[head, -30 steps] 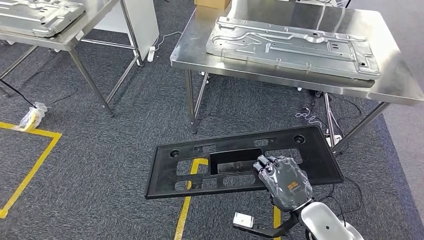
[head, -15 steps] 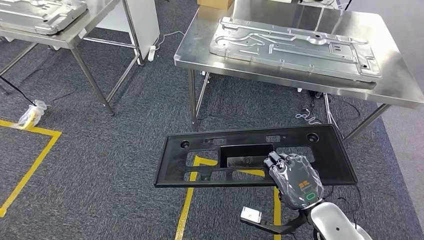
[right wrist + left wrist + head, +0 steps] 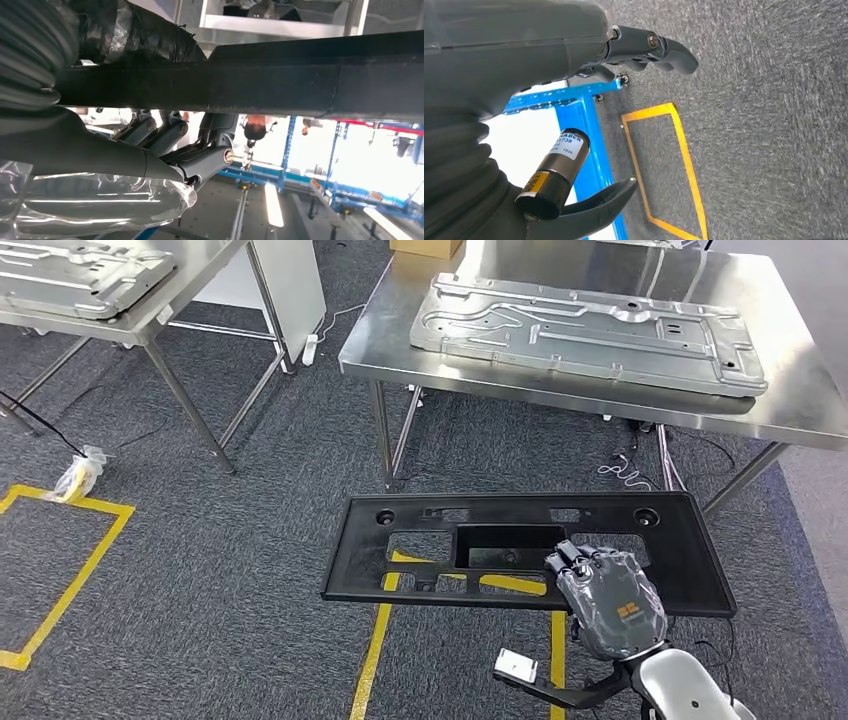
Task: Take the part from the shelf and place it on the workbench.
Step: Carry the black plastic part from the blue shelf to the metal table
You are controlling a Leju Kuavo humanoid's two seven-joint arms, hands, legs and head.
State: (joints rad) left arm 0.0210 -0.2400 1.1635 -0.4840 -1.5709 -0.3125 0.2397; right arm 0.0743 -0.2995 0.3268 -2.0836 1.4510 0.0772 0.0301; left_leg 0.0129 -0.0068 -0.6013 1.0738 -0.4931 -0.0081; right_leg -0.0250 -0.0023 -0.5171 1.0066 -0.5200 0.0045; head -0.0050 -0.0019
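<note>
Gripping the black part (image 3: 520, 550) along its near edge, the right hand (image 3: 608, 600) held it flat before the workbench (image 3: 800, 400); left hand (image 3: 574, 55) empty, fingers apart.

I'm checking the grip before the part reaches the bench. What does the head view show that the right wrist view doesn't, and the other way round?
Head view alone: the whole black part with its cut-outs, carried level above the carpet, the steel workbench ahead bearing a silver stamped panel, and yellow floor tape.

Right wrist view alone: the part's edge side-on beneath the hand's fingers, seen close.

Both: the right hand gripping the black part at its near edge.
</note>
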